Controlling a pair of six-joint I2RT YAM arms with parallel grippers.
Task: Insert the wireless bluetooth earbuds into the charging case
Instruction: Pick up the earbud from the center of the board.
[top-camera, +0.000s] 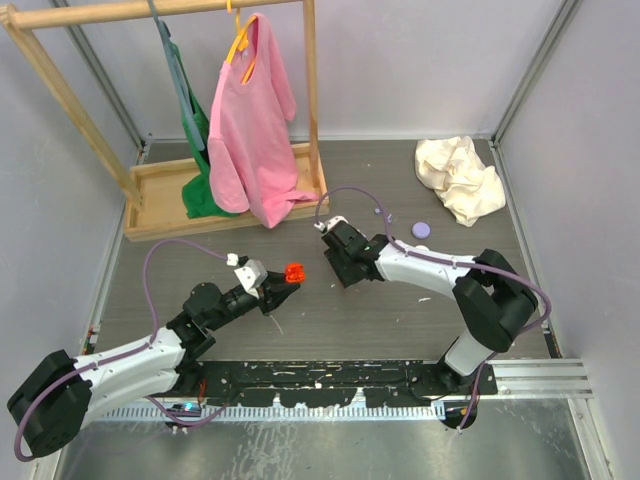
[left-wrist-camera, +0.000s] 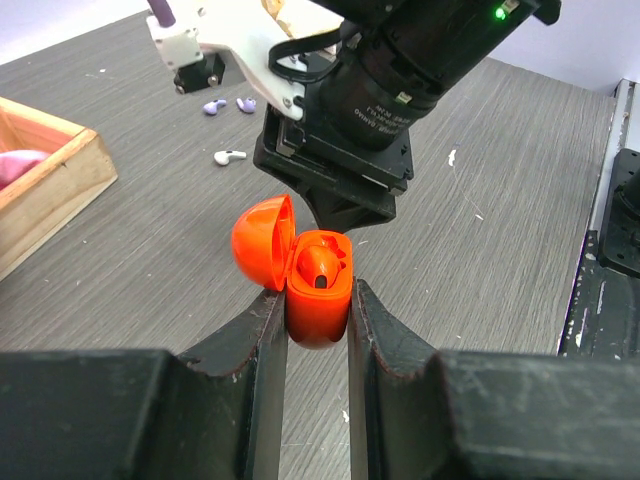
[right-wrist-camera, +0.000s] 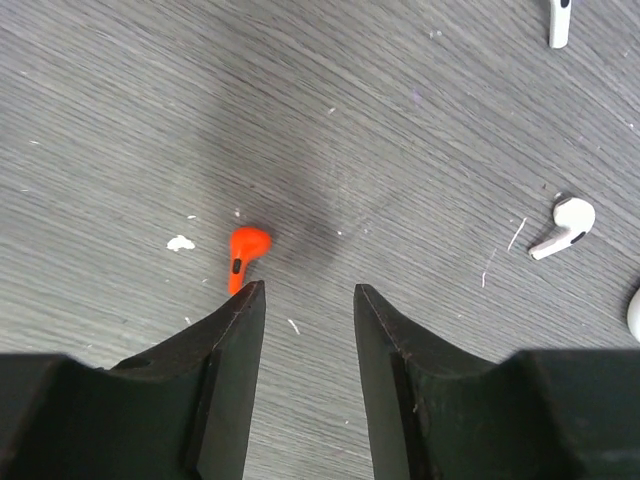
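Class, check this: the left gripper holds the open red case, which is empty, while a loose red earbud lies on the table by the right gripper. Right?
One error: the red case in the left gripper is not empty; a seated red earbud is inside, as the left wrist view shows. The loose red earbud does lie by the right gripper.

Overhead camera looks down from behind the arms (top-camera: 130, 360). Left wrist camera, close behind its fingers (left-wrist-camera: 262, 370), shares the red case (left-wrist-camera: 318, 300) (top-camera: 294, 271) between them with overhead; right's looks straight down at the table (right-wrist-camera: 420, 150).
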